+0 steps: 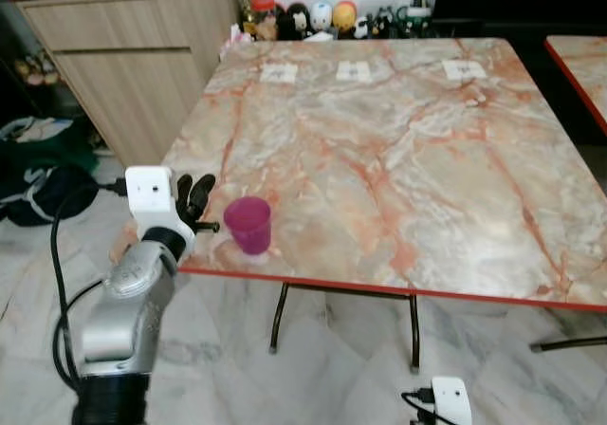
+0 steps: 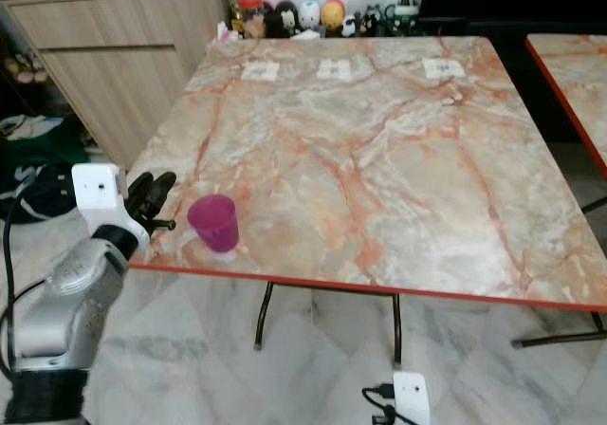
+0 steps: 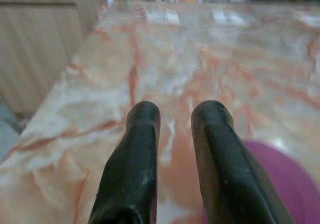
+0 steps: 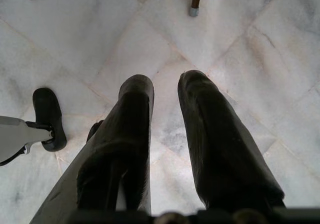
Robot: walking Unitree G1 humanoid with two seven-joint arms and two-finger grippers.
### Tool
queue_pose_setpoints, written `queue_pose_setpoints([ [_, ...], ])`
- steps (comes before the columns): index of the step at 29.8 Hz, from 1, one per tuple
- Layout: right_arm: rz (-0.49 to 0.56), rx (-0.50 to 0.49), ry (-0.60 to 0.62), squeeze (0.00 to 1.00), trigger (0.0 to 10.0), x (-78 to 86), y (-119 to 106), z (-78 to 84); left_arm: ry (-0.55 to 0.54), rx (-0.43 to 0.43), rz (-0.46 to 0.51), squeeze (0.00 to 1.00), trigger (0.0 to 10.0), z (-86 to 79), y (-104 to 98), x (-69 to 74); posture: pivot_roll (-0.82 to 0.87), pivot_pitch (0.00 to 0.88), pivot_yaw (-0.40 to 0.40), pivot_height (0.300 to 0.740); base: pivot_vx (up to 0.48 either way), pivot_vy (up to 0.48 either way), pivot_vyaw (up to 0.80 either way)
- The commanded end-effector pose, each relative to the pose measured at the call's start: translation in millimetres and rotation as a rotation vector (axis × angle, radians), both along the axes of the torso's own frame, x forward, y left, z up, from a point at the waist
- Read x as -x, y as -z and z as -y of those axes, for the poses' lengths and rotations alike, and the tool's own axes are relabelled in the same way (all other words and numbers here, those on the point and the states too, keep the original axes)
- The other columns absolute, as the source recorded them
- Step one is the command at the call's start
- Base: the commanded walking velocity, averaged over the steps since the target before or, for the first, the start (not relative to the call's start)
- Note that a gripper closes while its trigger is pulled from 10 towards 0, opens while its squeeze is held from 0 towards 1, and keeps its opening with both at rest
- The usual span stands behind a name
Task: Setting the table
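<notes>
A pink plastic cup (image 1: 248, 224) stands upright on the marble table (image 1: 398, 159), close to its front left corner. My left gripper (image 1: 195, 197) sits just left of the cup over the table edge, open, nothing between its black fingers (image 3: 137, 159). In the left wrist view the cup (image 3: 285, 184) lies beside one finger, outside the gap. My right arm hangs low below the table; its gripper (image 4: 165, 91) is open over the floor.
Three white paper squares (image 1: 353, 70) lie along the table's far side, with small toy figures (image 1: 322, 17) behind them. A wooden cabinet (image 1: 133, 55) stands at far left, dark bags (image 1: 38, 174) on the floor beside it. A second table (image 1: 583, 64) is at right.
</notes>
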State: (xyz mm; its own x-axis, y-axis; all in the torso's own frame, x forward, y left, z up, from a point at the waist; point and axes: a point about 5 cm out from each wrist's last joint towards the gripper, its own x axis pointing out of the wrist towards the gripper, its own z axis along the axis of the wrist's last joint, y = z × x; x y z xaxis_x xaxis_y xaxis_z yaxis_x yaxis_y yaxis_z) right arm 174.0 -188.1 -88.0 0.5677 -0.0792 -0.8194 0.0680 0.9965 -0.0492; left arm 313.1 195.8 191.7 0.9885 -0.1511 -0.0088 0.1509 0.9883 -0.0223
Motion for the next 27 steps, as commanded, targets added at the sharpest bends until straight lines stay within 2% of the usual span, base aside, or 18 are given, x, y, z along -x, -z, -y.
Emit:
queue_pose_setpoints([
  [1, -0.024, -0.008, -0.001, 0.00, 10.0, 4.5, 3, -2.8, 0.024, -0.007, -0.068, 1.00, 10.0, 1.2, -7, -1.4, 0.02, 0.109, 0.059, 0.740, 0.000, 0.000, 0.00],
  [5, -0.023, -0.008, -0.001, 0.00, 10.0, 4.1, 2, -2.8, 0.048, 0.013, -0.099, 1.00, 10.0, 5.1, -8, -4.0, 0.03, 0.110, 0.061, 0.740, 0.000, 0.000, 0.00],
  [6, -0.023, -0.009, -0.001, 0.00, 10.0, 3.8, 2, -3.0, 0.060, -0.025, -0.126, 0.58, 10.0, 7.0, -4, -5.5, 0.02, 0.110, 0.062, 0.740, 0.000, 0.000, 0.00],
  [7, -0.023, -0.009, -0.001, 0.00, 10.0, 3.7, 2, -3.0, 0.058, -0.037, -0.150, 0.00, 10.0, 7.7, 0, -6.0, 0.02, 0.110, 0.063, 0.740, 0.000, 0.000, 0.00],
  [16, -0.022, -0.010, 0.005, 0.00, 10.0, 3.6, 2, -3.4, 0.009, -0.006, -0.276, 0.00, 10.0, 13.9, 11, -13.2, 0.01, 0.110, 0.067, 0.740, 0.000, 0.000, 0.00],
  [27, -0.026, -0.011, 0.008, 0.00, 10.0, 4.1, 3, -3.7, -0.003, -0.009, -0.314, 0.00, 10.0, 12.8, 10, -14.3, 0.02, 0.110, 0.070, 0.740, 0.000, 0.000, 0.00],
])
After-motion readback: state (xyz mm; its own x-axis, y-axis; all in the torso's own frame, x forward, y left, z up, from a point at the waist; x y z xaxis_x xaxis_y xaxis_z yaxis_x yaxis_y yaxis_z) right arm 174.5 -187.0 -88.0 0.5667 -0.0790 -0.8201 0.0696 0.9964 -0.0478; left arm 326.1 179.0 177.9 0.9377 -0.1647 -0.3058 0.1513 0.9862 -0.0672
